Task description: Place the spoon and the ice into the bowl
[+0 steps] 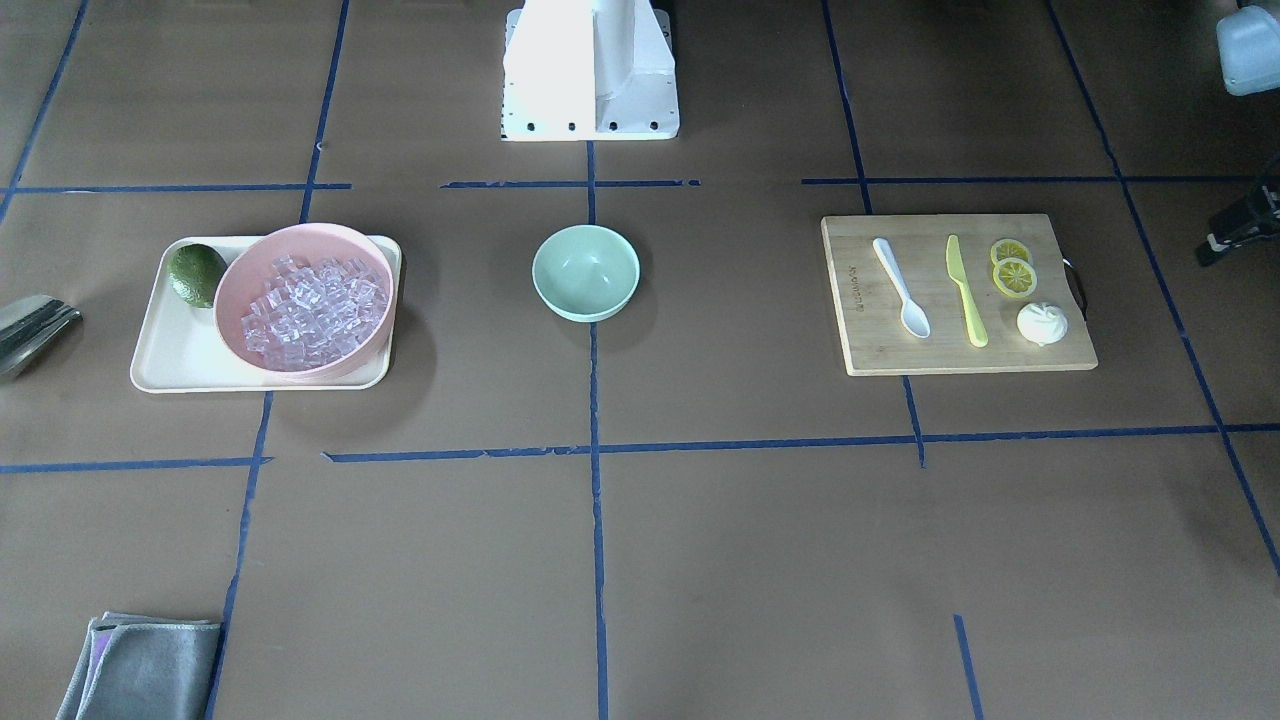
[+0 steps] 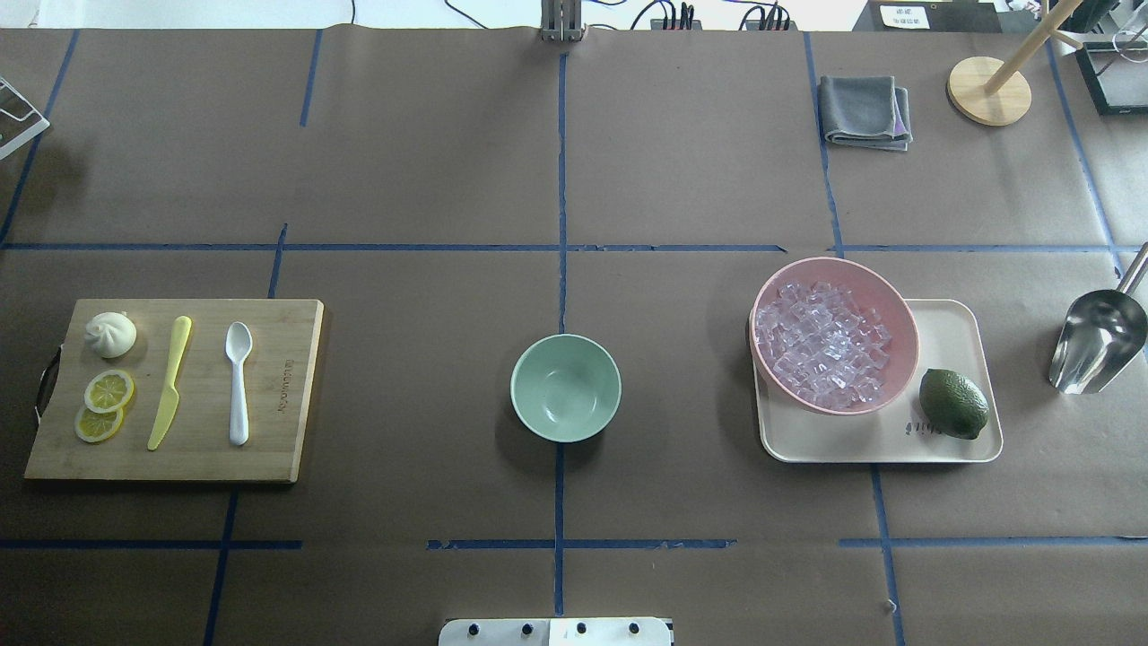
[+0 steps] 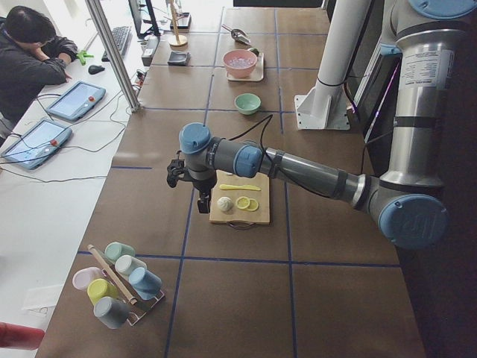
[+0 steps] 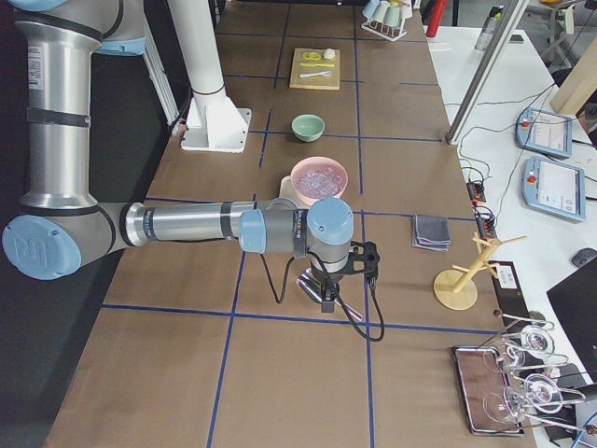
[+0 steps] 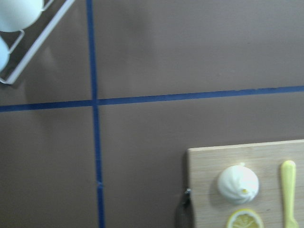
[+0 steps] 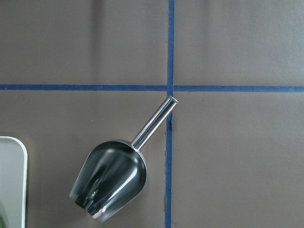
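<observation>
The white spoon (image 1: 900, 285) lies on a wooden cutting board (image 2: 278, 449), beside a yellow-green knife (image 2: 169, 384); it also shows in the overhead view (image 2: 239, 381). The ice (image 2: 821, 345) fills a pink bowl (image 2: 900, 309) on a cream tray (image 2: 942, 444). The mint-green bowl (image 2: 565, 388) stands empty at the table's middle. My left gripper (image 3: 203, 203) hangs above the board's outer end; I cannot tell its state. My right gripper (image 4: 326, 297) hangs over a steel scoop (image 6: 111, 178) beyond the tray; I cannot tell its state.
A bun (image 5: 237, 184) and lemon slices (image 2: 106, 404) lie on the board. An avocado (image 2: 953, 404) sits on the tray. A grey cloth (image 2: 865, 112) and a wooden stand (image 2: 988, 90) are at the far right. A cup rack (image 3: 119, 283) stands past the board.
</observation>
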`<action>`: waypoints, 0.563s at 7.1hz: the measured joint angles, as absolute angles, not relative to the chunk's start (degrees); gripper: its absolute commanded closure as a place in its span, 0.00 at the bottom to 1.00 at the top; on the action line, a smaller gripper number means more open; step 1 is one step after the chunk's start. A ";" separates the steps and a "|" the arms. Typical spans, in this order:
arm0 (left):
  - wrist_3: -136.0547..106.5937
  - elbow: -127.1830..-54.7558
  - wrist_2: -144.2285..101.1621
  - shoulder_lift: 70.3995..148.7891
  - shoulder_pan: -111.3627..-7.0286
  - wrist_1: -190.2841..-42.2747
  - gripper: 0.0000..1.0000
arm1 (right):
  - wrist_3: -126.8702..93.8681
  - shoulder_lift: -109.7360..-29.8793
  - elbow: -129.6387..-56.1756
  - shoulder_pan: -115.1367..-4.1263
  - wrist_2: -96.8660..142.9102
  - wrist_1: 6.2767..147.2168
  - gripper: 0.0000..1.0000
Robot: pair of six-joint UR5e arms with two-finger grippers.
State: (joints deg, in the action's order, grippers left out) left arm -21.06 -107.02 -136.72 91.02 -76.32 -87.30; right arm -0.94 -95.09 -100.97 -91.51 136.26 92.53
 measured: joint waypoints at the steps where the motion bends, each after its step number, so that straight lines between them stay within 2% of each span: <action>1: -28.06 -108.87 -135.97 91.08 -72.91 -88.71 0.00 | -0.98 -94.88 -101.04 -91.50 136.35 92.49 0.00; 4: -51.63 -110.07 -126.59 90.99 -60.22 -101.39 0.00 | -1.05 -94.36 -101.64 -91.42 136.81 92.46 0.00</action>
State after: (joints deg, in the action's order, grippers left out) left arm -51.63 -110.07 -126.59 90.99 -60.22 -101.39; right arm -1.05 -94.36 -101.64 -91.42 136.81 92.46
